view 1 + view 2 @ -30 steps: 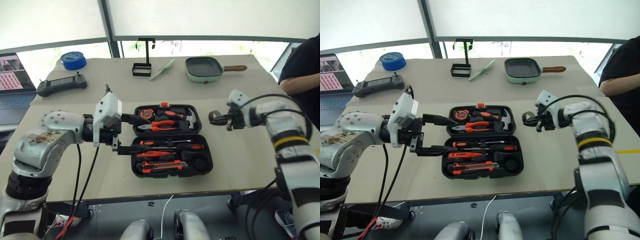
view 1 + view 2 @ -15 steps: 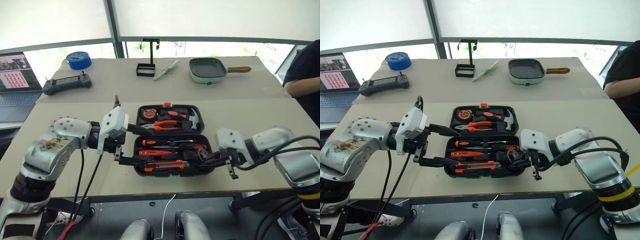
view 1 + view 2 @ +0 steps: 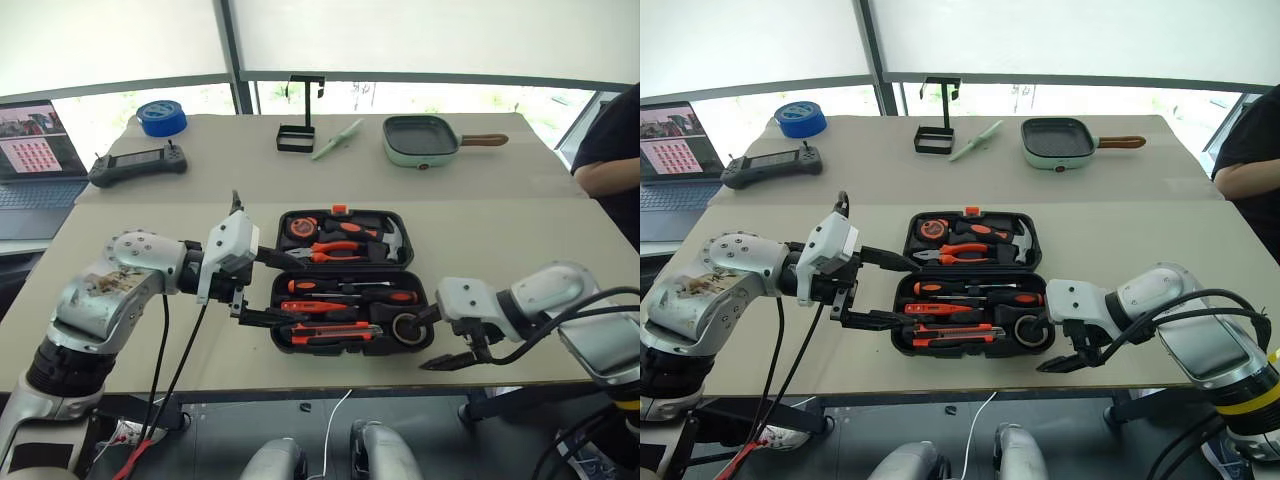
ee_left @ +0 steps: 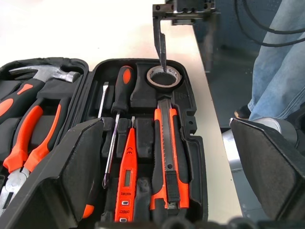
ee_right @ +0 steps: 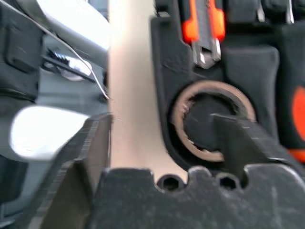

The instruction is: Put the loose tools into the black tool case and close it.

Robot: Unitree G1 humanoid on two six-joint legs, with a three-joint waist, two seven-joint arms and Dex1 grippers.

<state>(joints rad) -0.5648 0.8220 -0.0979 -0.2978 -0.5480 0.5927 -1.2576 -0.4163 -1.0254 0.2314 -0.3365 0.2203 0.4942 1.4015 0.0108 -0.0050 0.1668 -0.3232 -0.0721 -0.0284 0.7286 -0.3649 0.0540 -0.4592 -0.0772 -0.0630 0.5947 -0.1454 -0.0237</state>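
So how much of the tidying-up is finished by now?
Most of it, it seems. The screwdrivers, the utility knife, the tester screwdriver and the small tape roll all lie in slots of the black tool case. Nothing is being carried: the right gripper has open jaws by the roll, and the left gripper is open too. The case is wide open, so closing and latching remain.

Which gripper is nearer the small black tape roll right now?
Right. The right gripper stands open at the small black tape roll, one finger over it; the left gripper is open at the case's left end.
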